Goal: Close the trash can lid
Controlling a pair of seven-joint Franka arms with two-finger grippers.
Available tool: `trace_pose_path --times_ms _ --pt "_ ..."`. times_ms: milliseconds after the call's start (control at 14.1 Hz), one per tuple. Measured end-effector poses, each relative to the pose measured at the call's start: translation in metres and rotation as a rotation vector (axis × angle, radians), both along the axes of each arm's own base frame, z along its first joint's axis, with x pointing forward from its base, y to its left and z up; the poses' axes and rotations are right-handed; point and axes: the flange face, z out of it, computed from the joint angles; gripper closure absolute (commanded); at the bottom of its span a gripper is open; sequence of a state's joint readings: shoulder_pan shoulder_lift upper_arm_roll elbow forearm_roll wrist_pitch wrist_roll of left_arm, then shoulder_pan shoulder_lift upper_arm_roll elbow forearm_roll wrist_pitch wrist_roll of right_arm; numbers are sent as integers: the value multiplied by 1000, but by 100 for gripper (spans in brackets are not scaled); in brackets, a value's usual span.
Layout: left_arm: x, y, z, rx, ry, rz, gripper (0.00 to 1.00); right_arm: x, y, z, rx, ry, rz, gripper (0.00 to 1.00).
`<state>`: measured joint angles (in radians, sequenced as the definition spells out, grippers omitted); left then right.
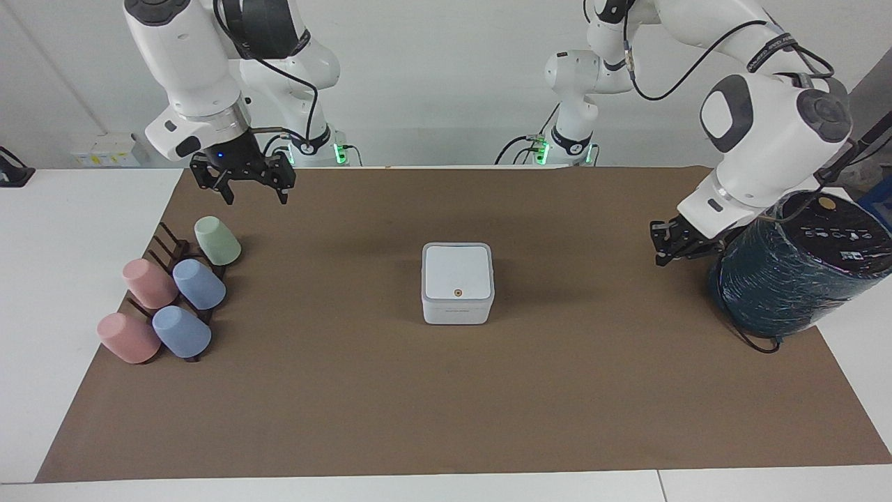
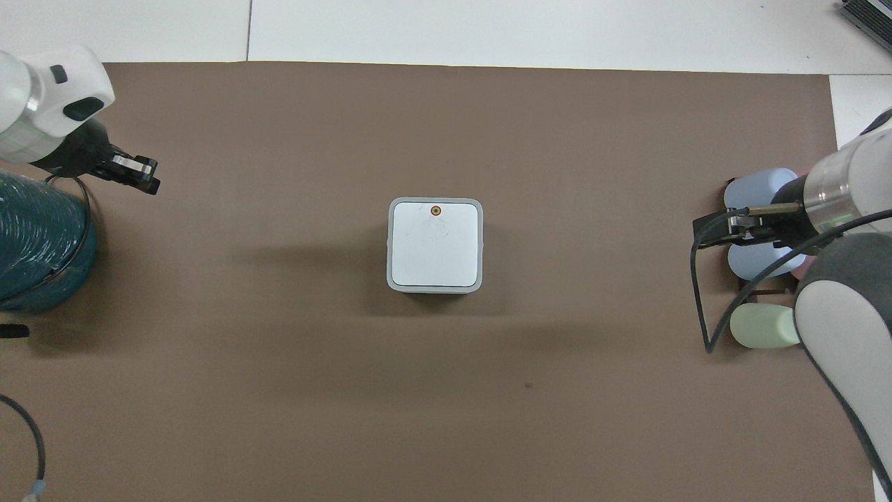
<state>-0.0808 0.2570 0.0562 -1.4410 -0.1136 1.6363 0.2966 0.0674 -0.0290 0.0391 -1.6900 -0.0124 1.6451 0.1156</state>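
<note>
The white trash can (image 1: 456,308) stands on the middle of the brown mat. Its lid (image 1: 457,270) lies flat and shut on it, with the orange dot at the edge farther from the robots; the lid also shows in the overhead view (image 2: 435,247). My left gripper (image 1: 660,256) is shut and empty, in the air over the mat beside the teal cylinder, well apart from the can; it also shows in the overhead view (image 2: 145,178). My right gripper (image 1: 256,197) is open and empty, and waits in the air over the mat near the cup rack; it also shows in the overhead view (image 2: 699,233).
A large dark teal wrapped cylinder (image 1: 794,268) with a black top stands at the left arm's end of the table. A dark rack with several pastel cups (image 1: 174,296) lies at the right arm's end. The brown mat (image 1: 446,404) covers most of the table.
</note>
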Motion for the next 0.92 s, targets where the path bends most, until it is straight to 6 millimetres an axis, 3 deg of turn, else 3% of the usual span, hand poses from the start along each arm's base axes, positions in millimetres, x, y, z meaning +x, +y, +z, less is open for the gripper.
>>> trace_pose_path --times_ms 71,141,354,495,919 --pt "-4 10 8 0 -2 2 89 0 0 0 0 0 0 0" --pt "-10 15 18 11 -4 0 79 0 0 0 0 0 0 0" --pt "-29 14 52 63 -29 -19 40 0 0 0 0 0 0 0" --pt "-39 13 71 68 -52 -22 3 0 0 0 0 0 0 0" --pt "-40 15 75 77 -66 -21 0 0 0 0 0 0 0 0"
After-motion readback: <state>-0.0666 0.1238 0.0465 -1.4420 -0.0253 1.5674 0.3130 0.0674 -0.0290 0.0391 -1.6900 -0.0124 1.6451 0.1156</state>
